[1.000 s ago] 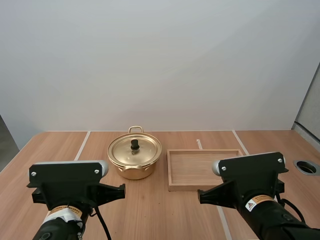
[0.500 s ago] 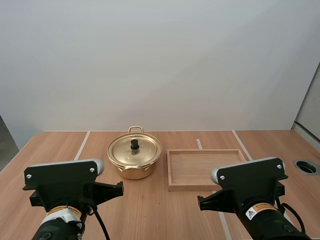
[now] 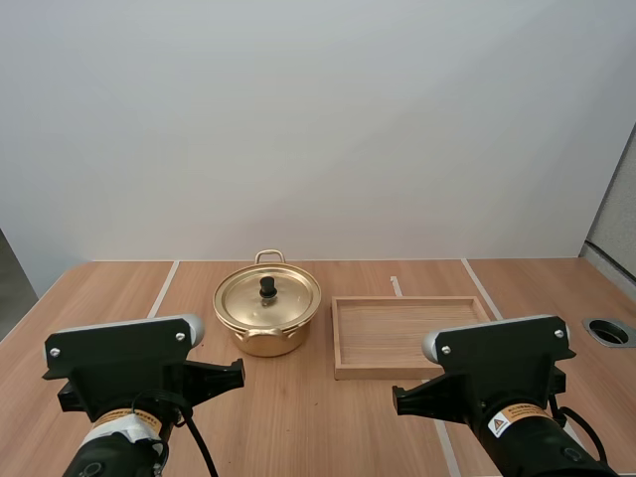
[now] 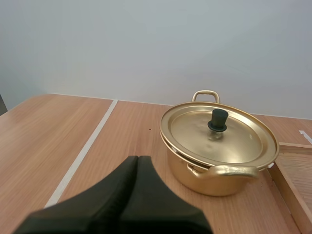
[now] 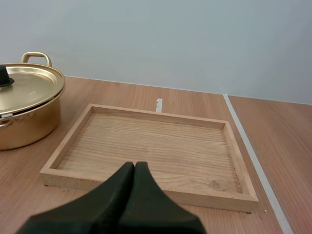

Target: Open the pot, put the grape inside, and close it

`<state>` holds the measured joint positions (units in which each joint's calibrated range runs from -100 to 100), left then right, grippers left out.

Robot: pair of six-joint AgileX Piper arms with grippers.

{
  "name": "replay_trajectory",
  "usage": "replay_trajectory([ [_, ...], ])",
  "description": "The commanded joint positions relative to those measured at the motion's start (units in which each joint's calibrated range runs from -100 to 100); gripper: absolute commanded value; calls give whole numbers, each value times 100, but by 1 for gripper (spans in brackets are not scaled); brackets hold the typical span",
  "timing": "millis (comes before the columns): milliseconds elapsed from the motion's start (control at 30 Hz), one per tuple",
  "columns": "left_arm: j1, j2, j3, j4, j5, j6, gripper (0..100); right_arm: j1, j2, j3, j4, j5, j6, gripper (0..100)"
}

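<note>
Above table (image 3: 298,417), left claw (image 4: 138,160), right claw (image 5: 134,165) closed.

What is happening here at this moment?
Nothing is handled yet. The pot stands on the table with its lid on, a tray beside it. The left fingers, shut on nothing, point at the pot; the right fingers, also shut, point at the tray.

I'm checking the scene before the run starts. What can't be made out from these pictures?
- Inside of the pot: hidden by its lid in all three views.
- Near right corner of the wooden tray, high view: behind the right arm.
- Pot, right wrist view: partly cut off by the picture's edge.
- Wooden tray, left wrist view: mostly cut off by the edge.
</note>
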<state>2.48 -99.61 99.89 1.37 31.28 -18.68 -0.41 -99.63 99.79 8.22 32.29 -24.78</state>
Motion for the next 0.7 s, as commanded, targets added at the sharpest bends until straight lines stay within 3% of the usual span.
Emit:
replay_trajectory([
  [0,19,-39,11,68,-69,-72,0,-23,-37,21,-37,-8,11,0],
  [667,19,-39,11,68,-69,-72,0,-23,-37,21,1,-63,20,0],
])
